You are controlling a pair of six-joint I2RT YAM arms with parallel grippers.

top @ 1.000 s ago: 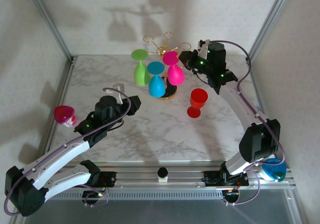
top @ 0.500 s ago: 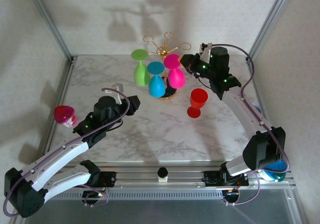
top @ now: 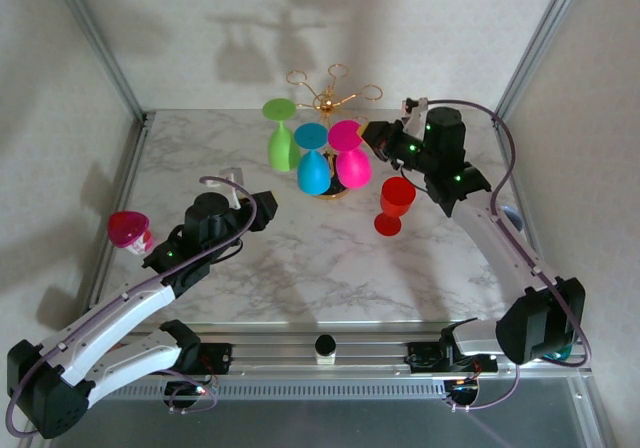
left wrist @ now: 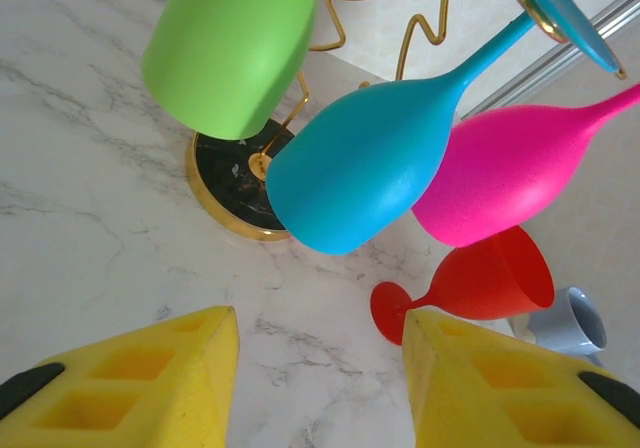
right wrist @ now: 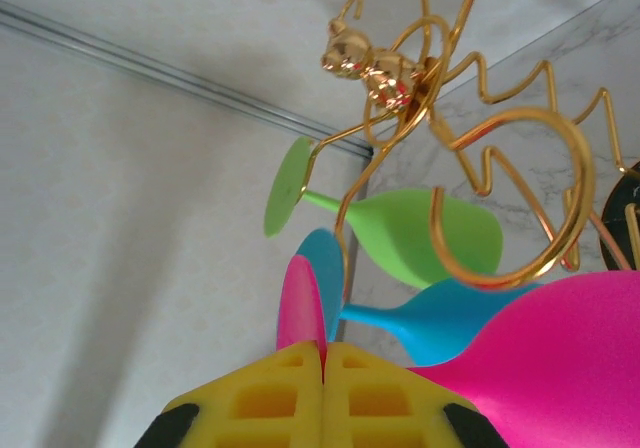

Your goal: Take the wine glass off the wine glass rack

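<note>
The gold wire wine glass rack (top: 328,96) stands on its round black base (left wrist: 222,173) at the back of the marble table. A green wine glass (top: 281,140) and a blue one (top: 313,165) hang upside down from it. My right gripper (top: 373,136) is shut on the foot of a pink wine glass (top: 350,160), also upside down, right beside the rack. In the right wrist view the pink foot (right wrist: 300,303) sits between the closed fingers, below an empty gold loop (right wrist: 515,203). My left gripper (left wrist: 320,368) is open over bare marble, short of the blue glass (left wrist: 355,173).
A red glass (top: 395,206) stands upright on the table right of the rack, under the right arm. A magenta cup (top: 127,230) sits at the table's left edge. A small grey cup (left wrist: 572,318) lies beyond the red glass. Metal frame posts stand at the back corners.
My right arm has drawn back toward the near right with the pink glass, whose foot has shifted away from the rack's arms. The left arm has barely moved.
</note>
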